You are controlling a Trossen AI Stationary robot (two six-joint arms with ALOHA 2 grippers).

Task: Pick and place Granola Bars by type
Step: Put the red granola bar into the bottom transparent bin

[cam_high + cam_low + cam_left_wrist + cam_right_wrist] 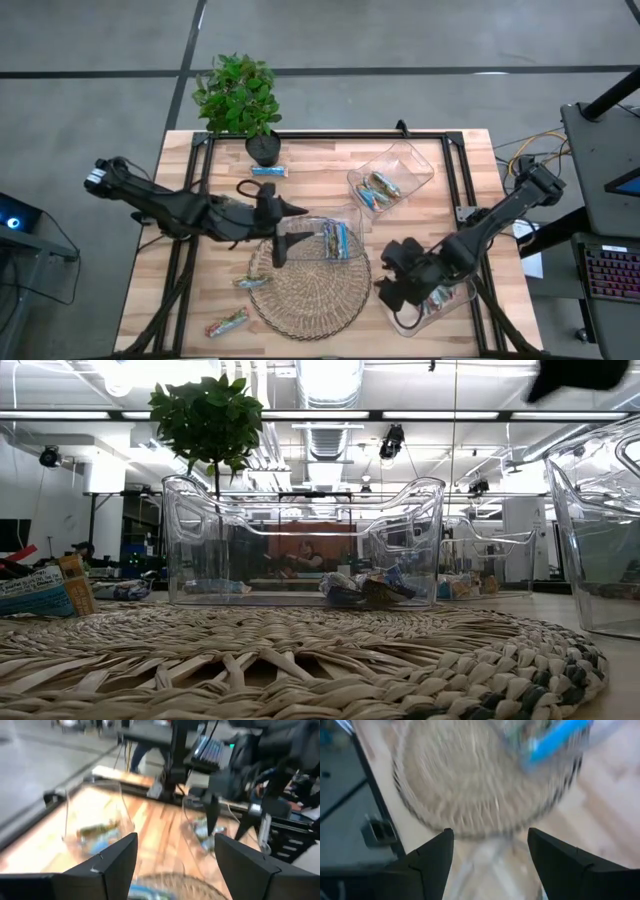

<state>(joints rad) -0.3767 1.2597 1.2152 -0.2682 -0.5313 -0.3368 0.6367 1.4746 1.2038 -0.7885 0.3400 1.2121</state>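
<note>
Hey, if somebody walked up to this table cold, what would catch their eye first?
Probably the round wicker mat at the table's near middle, with a clear tray of granola bars at its far edge. The left gripper hangs open right beside that tray, and the right gripper, also open, sits by the mat's right side. A leafy potted plant stands at the far edge.

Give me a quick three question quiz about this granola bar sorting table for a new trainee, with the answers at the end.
1. True or false: the left claw is open and empty.
2. How many clear trays hold bars: A one, B two, C three?
3. Fill in: the loose bar at the far edge lies beside the potted ____.

Key: 1 true: in the left wrist view its fingers stand apart with nothing between. 2 C: the far tray, the middle tray and the tray under the right claw. 3 plant.
</note>
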